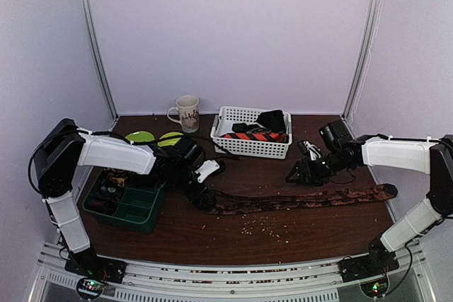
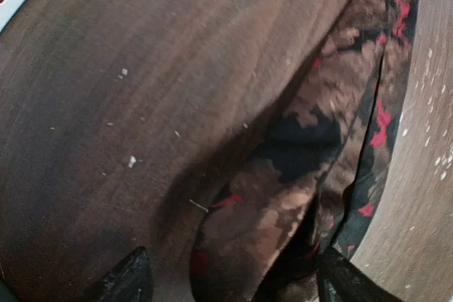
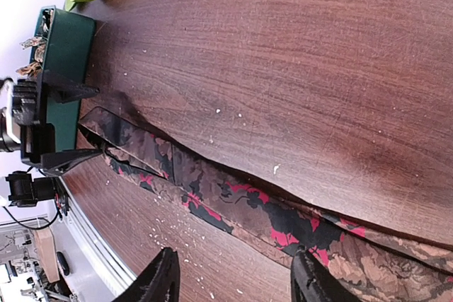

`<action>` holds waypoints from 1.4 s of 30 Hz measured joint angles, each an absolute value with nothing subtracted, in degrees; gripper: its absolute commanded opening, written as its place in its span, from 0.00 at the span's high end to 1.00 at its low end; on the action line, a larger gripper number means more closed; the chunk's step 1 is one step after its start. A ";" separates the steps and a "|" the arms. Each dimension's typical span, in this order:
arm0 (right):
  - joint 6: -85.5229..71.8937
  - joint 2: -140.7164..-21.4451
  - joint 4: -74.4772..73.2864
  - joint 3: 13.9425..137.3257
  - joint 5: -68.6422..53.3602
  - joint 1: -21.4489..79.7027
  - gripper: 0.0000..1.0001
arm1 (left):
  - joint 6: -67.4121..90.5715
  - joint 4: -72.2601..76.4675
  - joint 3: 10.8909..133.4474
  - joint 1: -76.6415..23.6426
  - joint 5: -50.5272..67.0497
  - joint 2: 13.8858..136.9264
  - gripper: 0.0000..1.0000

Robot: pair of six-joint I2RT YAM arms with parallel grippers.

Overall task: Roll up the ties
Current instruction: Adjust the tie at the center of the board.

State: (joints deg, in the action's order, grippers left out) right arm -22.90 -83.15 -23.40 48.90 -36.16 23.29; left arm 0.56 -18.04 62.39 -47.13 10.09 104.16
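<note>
A brown patterned tie (image 1: 304, 201) with red and black flowers lies flat across the table, running from left to right. My left gripper (image 1: 200, 194) is low over its left end. In the left wrist view the gripper (image 2: 233, 256) is open and straddles the folded tie end (image 2: 283, 196), with the right finger against the cloth. My right gripper (image 1: 296, 177) hovers open just behind the tie's middle. In the right wrist view the gripper (image 3: 233, 254) shows bare wood between its fingers, and the tie (image 3: 233, 203) lies just beyond its tips. An orange-red and navy striped tie (image 1: 258, 135) and a black one (image 1: 272, 119) lie in the white basket (image 1: 244, 148).
A dark green bin (image 1: 131, 210) of small items sits under my left arm at the front left. Two lime-green plates (image 1: 141, 136) and a mug (image 1: 187, 113) stand at the back left. A white part of the arm shows by my left wrist. Crumbs dot the wood in front of the tie.
</note>
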 measured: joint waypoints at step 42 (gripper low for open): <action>-18.33 -73.01 -22.70 51.11 -33.69 23.46 0.10 | -18.81 -14.15 53.74 -54.96 -7.09 86.13 0.02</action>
